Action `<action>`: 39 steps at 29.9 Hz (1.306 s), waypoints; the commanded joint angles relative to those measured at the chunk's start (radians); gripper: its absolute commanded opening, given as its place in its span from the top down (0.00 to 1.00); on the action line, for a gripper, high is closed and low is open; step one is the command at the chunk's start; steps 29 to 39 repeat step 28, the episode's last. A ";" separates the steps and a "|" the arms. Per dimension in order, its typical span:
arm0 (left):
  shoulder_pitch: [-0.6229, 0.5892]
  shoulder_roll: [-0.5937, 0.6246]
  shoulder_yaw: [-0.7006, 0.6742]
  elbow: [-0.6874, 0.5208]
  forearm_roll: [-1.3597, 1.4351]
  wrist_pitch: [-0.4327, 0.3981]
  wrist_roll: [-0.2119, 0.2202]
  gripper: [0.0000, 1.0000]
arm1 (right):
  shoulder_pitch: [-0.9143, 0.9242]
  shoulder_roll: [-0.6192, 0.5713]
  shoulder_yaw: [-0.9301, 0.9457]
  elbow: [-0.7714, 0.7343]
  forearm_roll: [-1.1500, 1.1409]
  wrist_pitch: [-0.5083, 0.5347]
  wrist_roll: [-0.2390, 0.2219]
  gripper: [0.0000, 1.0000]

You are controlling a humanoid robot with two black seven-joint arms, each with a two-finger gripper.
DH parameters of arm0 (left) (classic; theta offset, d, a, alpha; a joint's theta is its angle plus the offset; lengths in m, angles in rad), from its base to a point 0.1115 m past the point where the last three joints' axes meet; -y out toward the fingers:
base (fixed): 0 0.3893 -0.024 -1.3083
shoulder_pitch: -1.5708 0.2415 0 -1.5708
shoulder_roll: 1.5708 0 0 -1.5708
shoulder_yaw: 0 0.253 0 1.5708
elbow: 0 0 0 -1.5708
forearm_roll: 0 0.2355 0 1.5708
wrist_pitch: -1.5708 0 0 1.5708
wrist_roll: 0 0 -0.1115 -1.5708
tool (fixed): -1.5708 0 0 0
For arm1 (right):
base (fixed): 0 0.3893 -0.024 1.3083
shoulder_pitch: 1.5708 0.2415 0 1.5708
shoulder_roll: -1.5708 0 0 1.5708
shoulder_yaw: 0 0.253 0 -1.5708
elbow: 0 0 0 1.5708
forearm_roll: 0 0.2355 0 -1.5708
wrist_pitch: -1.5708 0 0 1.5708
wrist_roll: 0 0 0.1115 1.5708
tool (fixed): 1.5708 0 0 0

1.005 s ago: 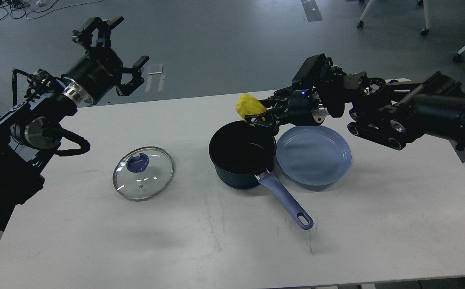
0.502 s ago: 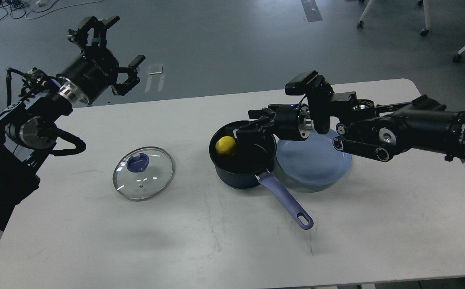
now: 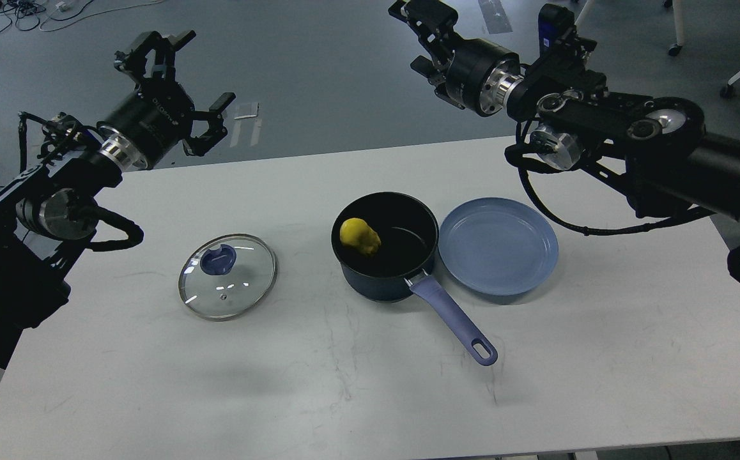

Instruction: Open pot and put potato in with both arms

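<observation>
Because the glass lid [image 3: 227, 276] lies flat toward the worktop's left edge, well apart from the pot [image 3: 385, 246], the pot's mouth stands clear, and the yellow potato [image 3: 359, 236] rests inside it against the left wall. The blue plate [image 3: 499, 246] beside the pot is bare. The right gripper [image 3: 422, 16] hangs beyond the far edge, high above and well apart from the potato; its fingers are spread. The left gripper [image 3: 181, 76] hovers spread and empty past the far-left corner.

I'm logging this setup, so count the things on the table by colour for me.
Blue: 2, the pot and the plate
Yellow: 1, the potato in the pot
Clear glass: 1, the lid
Total: 4
</observation>
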 commanded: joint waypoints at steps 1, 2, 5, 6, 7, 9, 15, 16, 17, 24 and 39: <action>0.020 -0.018 -0.009 0.000 -0.008 0.000 0.005 0.02 | -0.087 0.009 0.105 -0.039 0.121 0.099 -0.061 0.00; 0.023 -0.018 -0.009 -0.002 -0.008 0.000 0.005 0.02 | -0.103 0.007 0.116 -0.047 0.130 0.119 -0.069 0.00; 0.034 -0.019 -0.009 -0.005 -0.008 -0.004 0.005 0.02 | -0.149 0.002 0.146 -0.056 0.143 0.176 -0.089 0.00; 0.035 -0.019 -0.009 -0.005 -0.008 -0.007 0.005 0.02 | -0.164 0.001 0.163 -0.056 0.143 0.185 -0.097 0.00; 0.046 -0.021 -0.010 -0.005 -0.008 -0.009 0.005 0.02 | -0.175 0.001 0.177 -0.059 0.143 0.185 -0.107 0.00; 0.057 -0.022 -0.010 -0.005 -0.008 -0.009 0.005 0.02 | -0.180 0.005 0.189 -0.062 0.143 0.185 -0.120 0.00; 0.078 -0.036 -0.013 -0.005 -0.011 -0.007 0.000 0.02 | -0.180 0.051 0.206 -0.102 0.144 0.182 -0.138 0.00; 0.083 -0.036 -0.013 -0.005 -0.012 -0.010 0.000 0.02 | -0.180 0.055 0.208 -0.105 0.144 0.182 -0.138 0.00; 0.086 -0.035 -0.015 -0.005 -0.012 -0.010 0.000 0.02 | -0.178 0.058 0.208 -0.107 0.143 0.182 -0.138 0.00; 0.098 -0.024 -0.016 -0.002 -0.012 -0.011 -0.001 0.02 | -0.183 0.073 0.228 -0.123 0.143 0.180 -0.137 0.00; 0.098 -0.022 -0.026 -0.002 -0.012 -0.009 0.000 0.02 | -0.181 0.074 0.215 -0.117 0.141 0.193 -0.137 0.00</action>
